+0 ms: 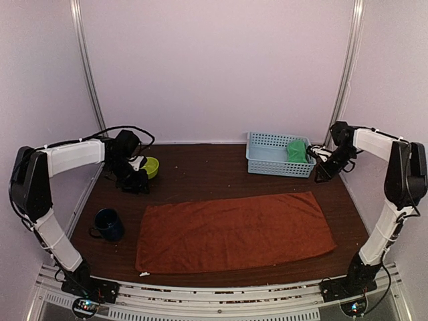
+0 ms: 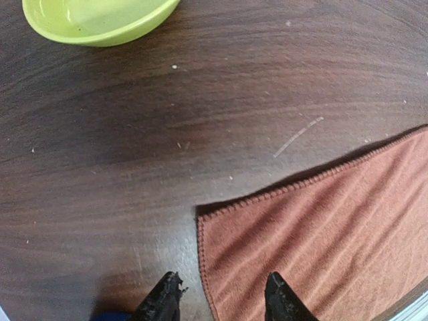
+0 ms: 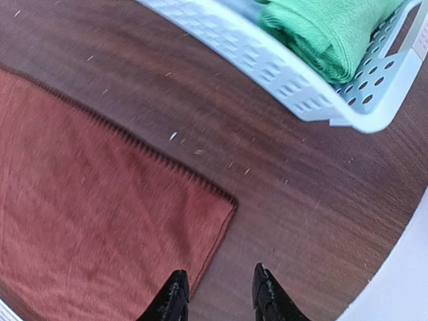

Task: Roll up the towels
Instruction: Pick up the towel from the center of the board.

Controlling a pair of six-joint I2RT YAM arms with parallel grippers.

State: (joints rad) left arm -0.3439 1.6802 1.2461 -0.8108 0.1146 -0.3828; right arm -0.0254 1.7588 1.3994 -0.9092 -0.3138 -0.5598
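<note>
Far left, a dark blue mug (image 1: 108, 224) stands on the brown wooden table (image 1: 200, 174), just beside the near-left part of the spread cloth and apart from it. Behind the mug, a lime-green bowl (image 1: 152, 166) sits on the wood. The left gripper (image 2: 222, 275) hangs close beside the bowl and points down. In its wrist view we note both fingers parted with nothing between them. One tip is over bare wood and the other is over the far-left corner of the rust towel (image 1: 234, 231). The tips do not touch the surface. The rust towel lies flat and fully unrolled across the middle of the table, long side running left to right. It has a few soft wrinkles, and its stitched hem is clear along the edges. Right of centre and behind the towel, a light-blue perforated basket (image 1: 267, 165) rests on the wood, apart from the cloth. The green towel (image 1: 296, 151) sits in the basket's right end as a compact bundle. We cannot tell whether it is rolled or only folded. Farthest right, the right gripper (image 3: 220, 269) hangs just beyond the basket's right end. Its fingers are also apart and grip nothing, with a narrower gap than on the left. From its wrist view, the rust towel's far-right corner lies just ahead of the tips, with the basket's corner beyond.
</note>
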